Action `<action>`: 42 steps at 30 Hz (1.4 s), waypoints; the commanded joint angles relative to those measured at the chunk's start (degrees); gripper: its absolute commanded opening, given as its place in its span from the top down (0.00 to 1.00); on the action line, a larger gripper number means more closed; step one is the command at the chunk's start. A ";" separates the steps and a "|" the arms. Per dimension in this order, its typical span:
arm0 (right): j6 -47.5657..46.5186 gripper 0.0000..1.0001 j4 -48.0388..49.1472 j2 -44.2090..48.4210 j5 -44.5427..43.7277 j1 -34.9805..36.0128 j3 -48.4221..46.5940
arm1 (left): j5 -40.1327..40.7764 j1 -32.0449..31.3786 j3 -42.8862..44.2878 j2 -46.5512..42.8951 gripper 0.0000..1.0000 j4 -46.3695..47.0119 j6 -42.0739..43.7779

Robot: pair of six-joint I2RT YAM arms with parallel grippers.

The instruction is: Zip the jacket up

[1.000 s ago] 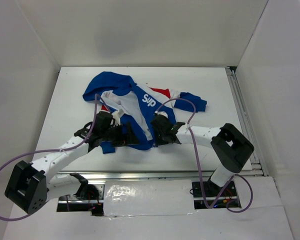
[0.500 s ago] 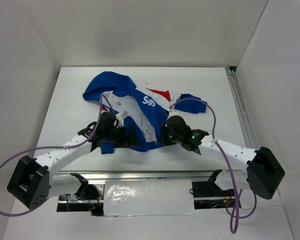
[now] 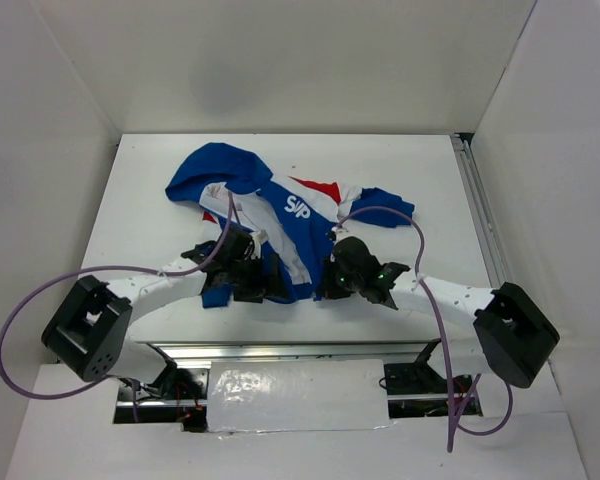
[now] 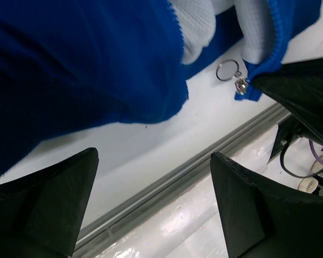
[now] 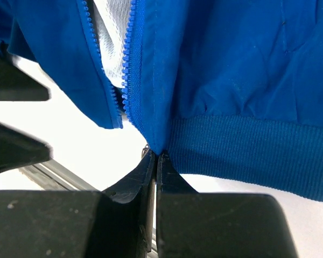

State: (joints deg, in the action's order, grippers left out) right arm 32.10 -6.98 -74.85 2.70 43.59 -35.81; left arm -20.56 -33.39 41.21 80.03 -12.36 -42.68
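White tabletop point(image 3: 420, 170) between plain white walls carries the jacket point(image 3: 270, 215), which lies rumpled around its middle, hood toward the far side and front unzipped, so the white lining shows between the blue panels. Red and white bands cross the chest. White lettering point(image 3: 297, 206) on the blue front reads "Sup" – no more of it shows past the folds.

At the jacket's near edge, the right gripper point(image 5: 155, 158) has its jaws pressed together on the bottom corner of one front panel, where the ribbed hem point(image 5: 242, 150) meets the zipper teeth point(image 5: 130, 59). The right arm reaches in low from the jacket's near right, its forearm stretched almost flat along the table, a purple cable point(image 3: 435, 300) looping over it.

On the jacket's near left, the left gripper point(image 4: 151, 177) stands wide apart and holds nothing, hovering over bare table just off the other panel's edge. A small metal pull ring point(image 4: 227, 70) lies on the table beside that pinched corner – just beyond the left fingers point(image 4: 48, 209). The left arm comes in low as well, bent at its elbow.
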 commanded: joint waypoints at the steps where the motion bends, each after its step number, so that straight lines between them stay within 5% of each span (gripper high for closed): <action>1: 0.51 1.00 3.99 0.32 1.61 -0.53 0.65 | -1.76 -0.45 3.17 4.15 0.03 4.26 -0.83; 12: 2.27 1.00 4.17 3.39 3.36 -1.58 2.59 | 8.51 -4.32 13.27 13.83 0.14 -3.45 -7.15; 15: 2.44 1.00 4.61 4.53 3.45 -1.49 3.55 | 11.85 -4.67 16.09 16.38 0.23 -7.84 -9.17; 20: 2.36 1.00 4.35 5.42 2.58 -1.49 3.91 | 12.47 -4.93 16.01 16.92 0.55 -8.91 -9.80; 25: 2.79 1.00 4.35 5.24 1.87 -1.49 4.00 | 11.77 -5.55 14.16 12.88 0.82 -8.03 -8.66; 33: 2.27 1.00 6.63 6.64 2.39 -1.93 5.40 | 6.51 -5.72 6.79 0.49 0.83 -3.56 -2.33; 36: 0.95 1.00 12.86 7.70 6.52 -2.11 7.59 | 2.64 -5.64 2.04 -5.75 0.99 4.43 0.83; 42: -0.98 1.00 26.04 17.25 17.23 -1.67 12.69 | -0.97 -5.46 -4.29 -17.62 1.00 18.58 4.61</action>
State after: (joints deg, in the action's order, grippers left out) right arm 32.91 7.35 -63.33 12.62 41.80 -24.16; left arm -17.78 -38.72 37.78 66.70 -5.72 -41.95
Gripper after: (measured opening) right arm 0.018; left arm 0.196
